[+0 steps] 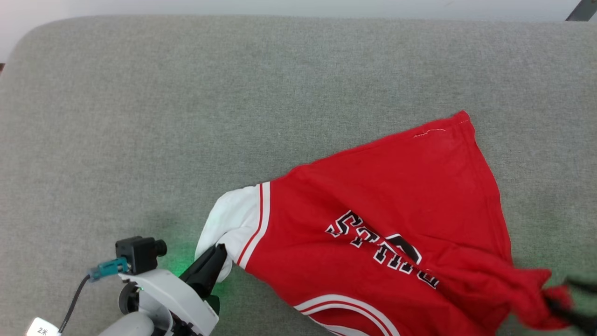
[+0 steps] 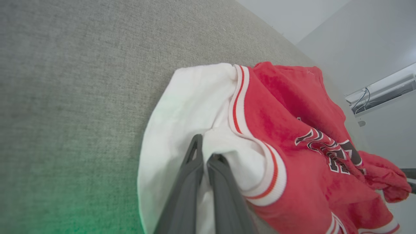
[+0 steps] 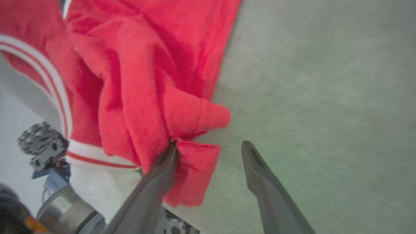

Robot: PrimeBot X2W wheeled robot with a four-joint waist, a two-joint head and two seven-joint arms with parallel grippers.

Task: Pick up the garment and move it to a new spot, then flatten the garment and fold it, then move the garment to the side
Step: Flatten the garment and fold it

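The garment (image 1: pixel 396 196), a red jersey T-shirt with white sleeves and black-and-white lettering, lies spread and wrinkled on the grey padded surface (image 1: pixel 186 116) at the right and near side. My left gripper (image 1: pixel 219 254) is shut on the white sleeve (image 2: pixel 195 107), its two dark fingers pinched together on a fold of it (image 2: pixel 206 146). At the lower right, my right gripper (image 1: pixel 559 294) looks blurred beside a bunched red corner. Its jaws stand wide apart (image 3: pixel 210 144), and the red corner (image 3: pixel 191 169) still drapes against the left finger (image 3: pixel 162 175). The right finger is free of the cloth.
The grey surface runs far to the left and back, with a rounded far-left corner (image 1: pixel 28 42). A pale wall (image 2: pixel 357 32) with a cable tray (image 2: pixel 380 94) stands beyond the surface. Metal robot parts (image 3: pixel 42 149) sit near the garment's striped hem.
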